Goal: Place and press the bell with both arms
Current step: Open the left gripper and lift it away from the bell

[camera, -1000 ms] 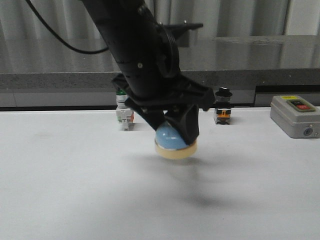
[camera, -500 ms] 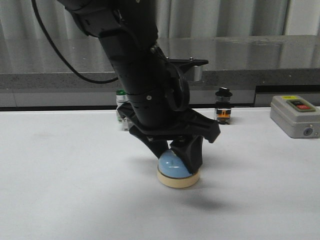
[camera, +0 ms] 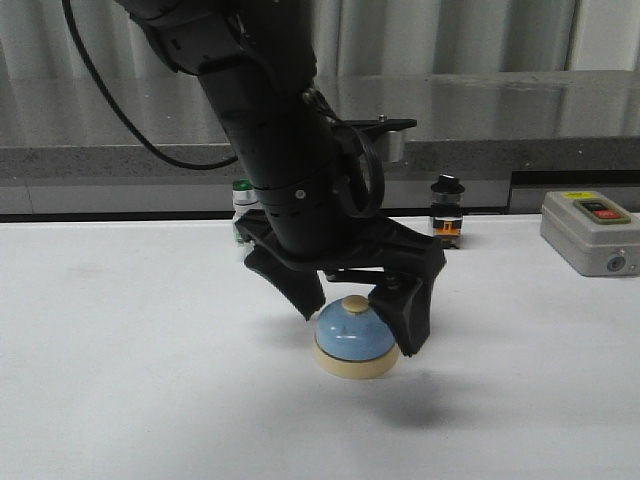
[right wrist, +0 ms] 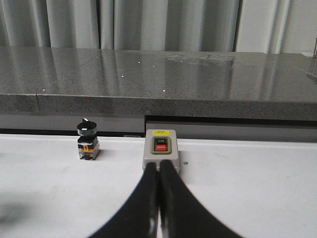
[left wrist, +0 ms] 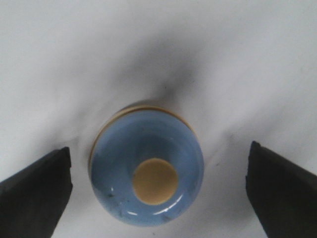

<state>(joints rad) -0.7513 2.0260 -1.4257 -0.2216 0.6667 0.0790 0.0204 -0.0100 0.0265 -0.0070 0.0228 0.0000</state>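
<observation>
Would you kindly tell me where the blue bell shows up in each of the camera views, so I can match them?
Front view: the bell sits on the white table, low and centre, between the open left pincer fingers.
Left wrist view: it fills the lower centre, seen from above, fingers clear on both sides.
Right wrist view: not in it.
Shared landmark: the grey box with red button, also behind the shut right pincer at.

Grey curtains (right wrist: 148, 22) behind speckled counter (right wrist: 158, 79)

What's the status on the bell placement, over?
Left gripper open, straddling the bell. Bell upright on the table, untouched. Right gripper shut, away from it. Knob unobstructed.
</observation>
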